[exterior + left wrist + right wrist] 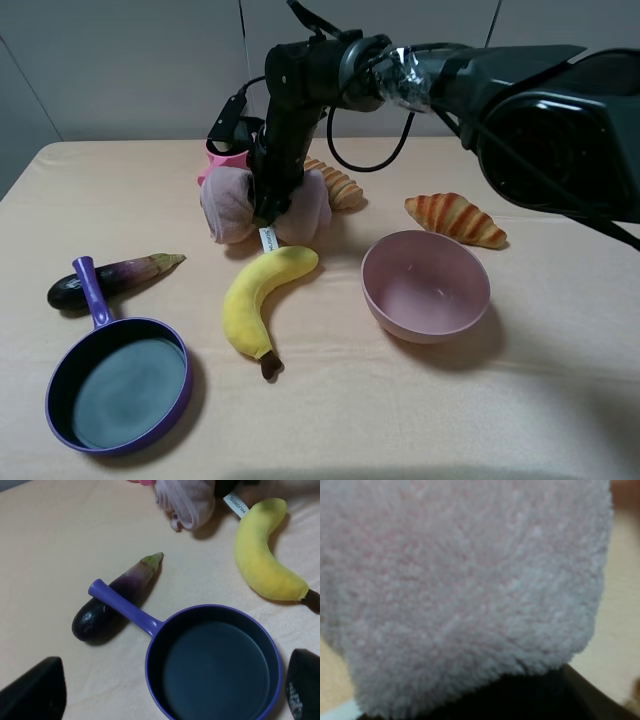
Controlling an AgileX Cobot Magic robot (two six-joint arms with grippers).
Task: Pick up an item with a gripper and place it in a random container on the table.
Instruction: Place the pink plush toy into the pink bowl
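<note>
Lying at the far left of the table (pixel 420 425), a dark eggplant (pixel 115 278) touches the handle of a purple frying pan (pixel 120 385), which sits nearer the front edge. The left wrist view looks down on both, and the left gripper (pixel 170 687) hangs above the pan with its two black fingers (pixel 35 692) spread wide apart at either side, holding nothing.

Further right and toward the back, a small pink cup (pixel 222 160) stands just behind the rolled towel (pixel 228 205). The right gripper (pixel 268 210) comes down from an arm that reaches across from the right, and it pinches the towel at its narrow middle, so the two plush lobes bulge out on either side of the claw. A white tag (pixel 267 238) sticks out from the end of the banana in front of the towel. The right wrist view is filled almost wholly with blurred pink plush.

Just in front of the towel lies a yellow plush banana (pixel 262 300), and a ridged bread roll (pixel 340 185) rests beside the towel's right lobe. The pale-pink bowl (pixel 425 290) stands upright well apart to the right, with a croissant (pixel 457 218) behind it.
</note>
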